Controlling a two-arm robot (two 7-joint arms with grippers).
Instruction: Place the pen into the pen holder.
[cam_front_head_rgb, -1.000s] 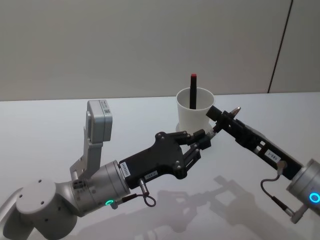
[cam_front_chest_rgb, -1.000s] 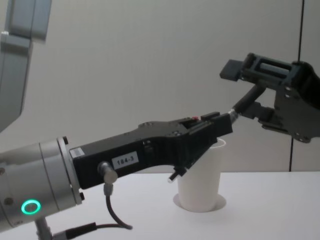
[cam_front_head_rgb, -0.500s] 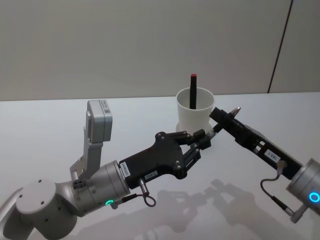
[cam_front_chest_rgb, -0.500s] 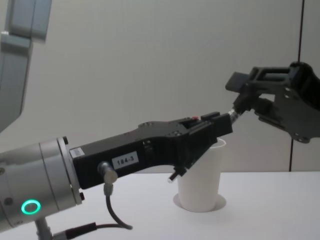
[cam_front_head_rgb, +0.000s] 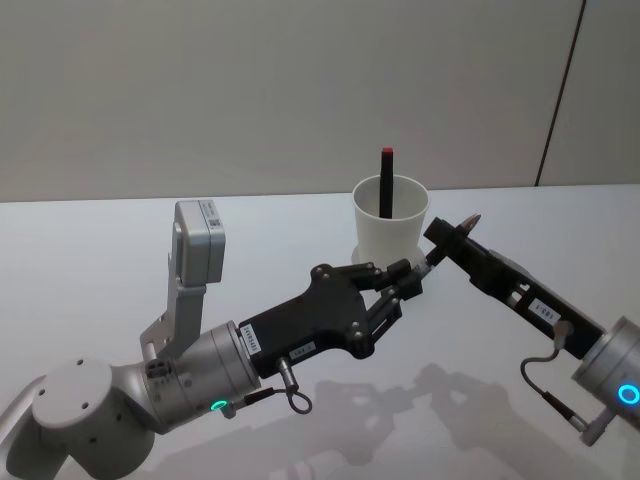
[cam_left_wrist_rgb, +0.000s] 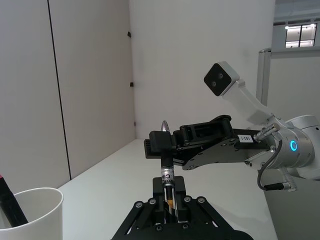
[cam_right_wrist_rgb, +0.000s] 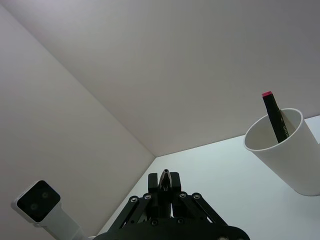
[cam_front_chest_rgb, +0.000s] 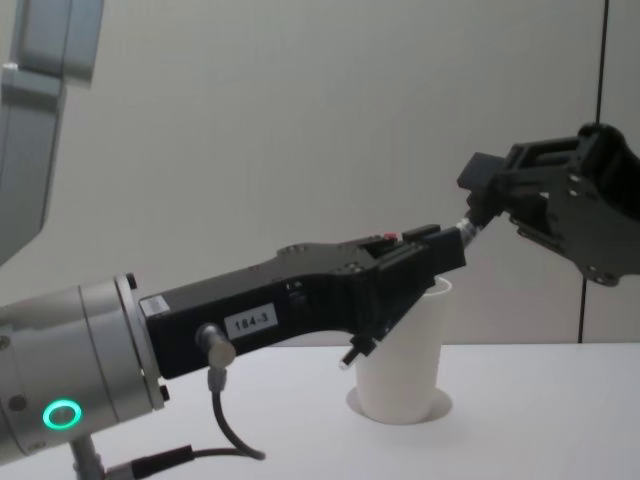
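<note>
White paper forms the pen holder (cam_front_head_rgb: 391, 219), a tapered cup standing upright on the pale counter (cam_front_head_rgb: 120, 250) near its far edge. 1 black marker with a red tip (cam_front_head_rgb: 386, 182) already leans inside it, its top sticking out above the rim.

Reaching in from the lower left, the left arm stretches forward and to the right, low over the counter, with the left pincer (cam_front_head_rgb: 412, 277) just in front of the cup's base. Its fingers are closed on the lower end of the pen (cam_left_wrist_rgb: 166, 172), a slim dark pen with a silver band, which the left wrist view shows standing up out of the jaws.

From the lower right, the right arm angles up and to the left to meet it. The right pincer (cam_front_head_rgb: 447, 238) sits just beside the cup's right wall, its fingers clamped on the pen's upper end, with the pointed tip poking out past them.

So both pincers grip the same pen, held in the air beside the holder and outside it.
</note>
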